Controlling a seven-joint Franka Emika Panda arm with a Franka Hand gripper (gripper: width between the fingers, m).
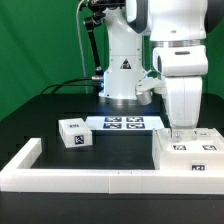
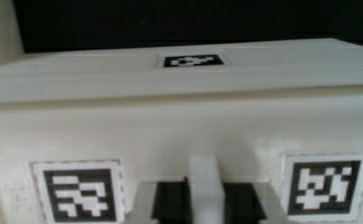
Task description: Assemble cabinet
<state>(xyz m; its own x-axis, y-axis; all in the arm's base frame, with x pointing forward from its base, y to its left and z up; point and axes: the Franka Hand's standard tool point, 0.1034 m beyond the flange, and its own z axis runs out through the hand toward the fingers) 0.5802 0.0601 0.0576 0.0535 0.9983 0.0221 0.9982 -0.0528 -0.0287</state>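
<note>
The big white plastic box [image 1: 190, 150] sits on the black bench [image 1: 60, 108], at the exterior view's right. The claw [image 1: 183, 127] is down at its top. I cannot tell if the claw is apart or together. A small white block [image 1: 72, 132] lies well apart.

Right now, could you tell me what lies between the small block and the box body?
Exterior view: bare table between small block and box body, marker board just behind.

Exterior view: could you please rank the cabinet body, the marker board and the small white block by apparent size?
1. cabinet body, largest, though nearest and cropped.
2. marker board, flat, farther back.
3. small white block, clearly smallest.
</note>
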